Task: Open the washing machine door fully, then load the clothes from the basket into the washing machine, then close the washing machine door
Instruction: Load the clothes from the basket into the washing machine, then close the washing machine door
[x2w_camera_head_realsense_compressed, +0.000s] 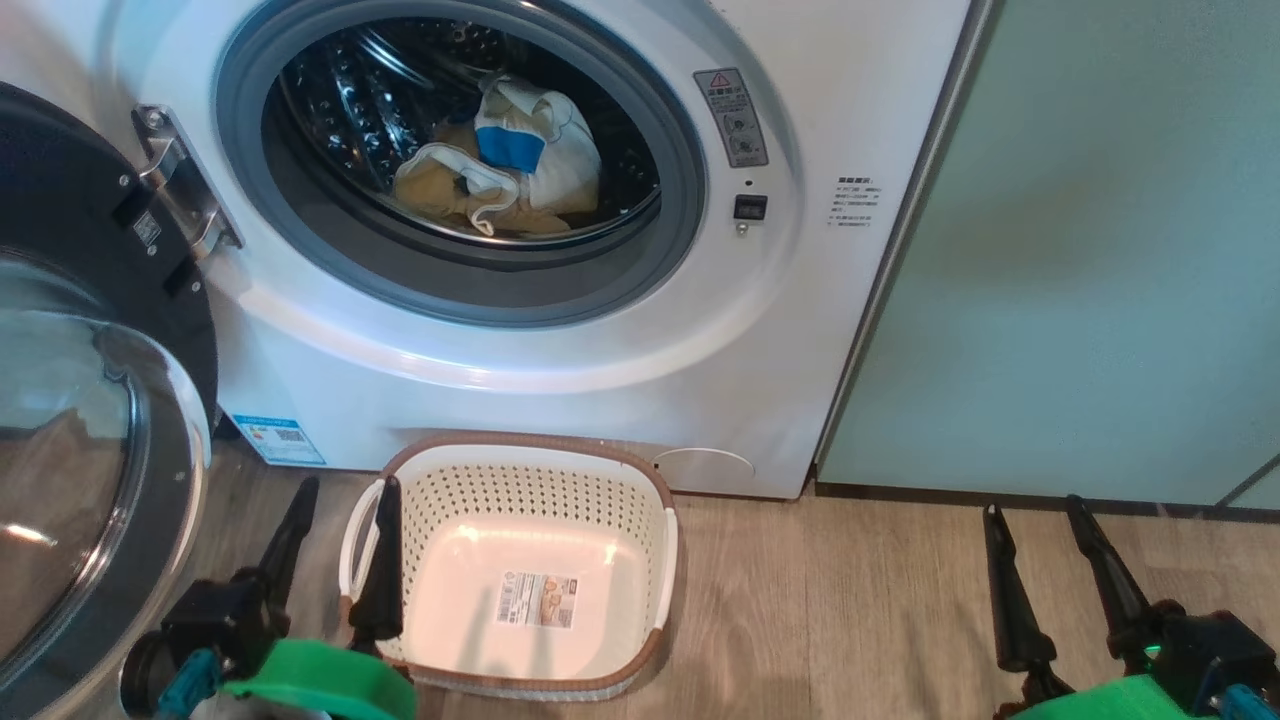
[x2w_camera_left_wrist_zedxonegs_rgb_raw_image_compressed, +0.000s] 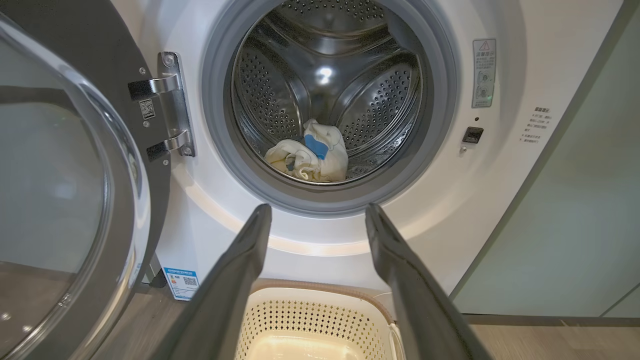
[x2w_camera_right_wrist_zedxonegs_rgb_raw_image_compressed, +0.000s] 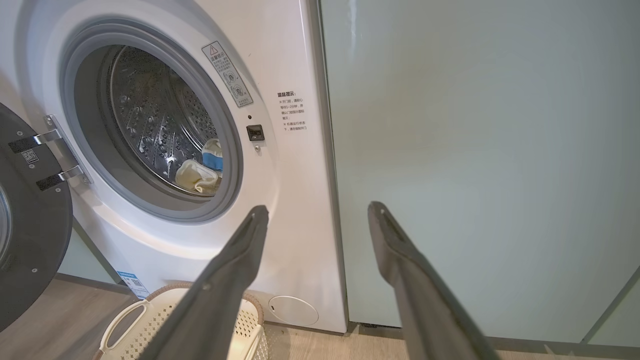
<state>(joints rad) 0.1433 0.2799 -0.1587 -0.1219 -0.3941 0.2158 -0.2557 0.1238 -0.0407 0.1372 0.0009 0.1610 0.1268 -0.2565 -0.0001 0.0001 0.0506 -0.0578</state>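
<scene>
Since the basket (x2w_camera_head_realsense_compressed: 530, 495) is lying empty at the bottom middle of the head view, just in front of the washing machine (x2w_camera_head_realsense_compressed: 560, 380), I am guessing the loading part is done. It is sitting there so the trip from basket to hole is short. The clothes (x2w_camera_head_realsense_compressed: 510, 160) are resting in a small heap at the bottom of the steel drum (x2w_camera_head_realsense_compressed: 340, 100), at the top middle of the view, cream with a blue patch showing. They are lying behind the grey ring (x2w_camera_head_realsense_compressed: 470, 290), so I am thinking the door will not pinch them.

The door (x2w_camera_head_realsense_compressed: 90, 420) is hanging wide open at the left edge of the view, held by its metal hinge (x2w_camera_head_realsense_compressed: 180, 190). It is swung out that far to leave the hole free.

My left gripper (x2w_camera_head_realsense_compressed: 349, 487) is hovering at the lower left, between the door and the basket, with one finger over the basket's white handle (x2w_camera_head_realsense_compressed: 347, 560). Its fingers are spread apart and holding nothing. My right gripper (x2w_camera_head_realsense_compressed: 1032, 506) is waiting at the lower right over the wood floor (x2w_camera_head_realsense_compressed: 820, 600), in front of the green cabinet (x2w_camera_head_realsense_compressed: 1100, 250), fingers spread and empty too. I am thinking the left one is sitting closest to the door for the push shut.
</scene>
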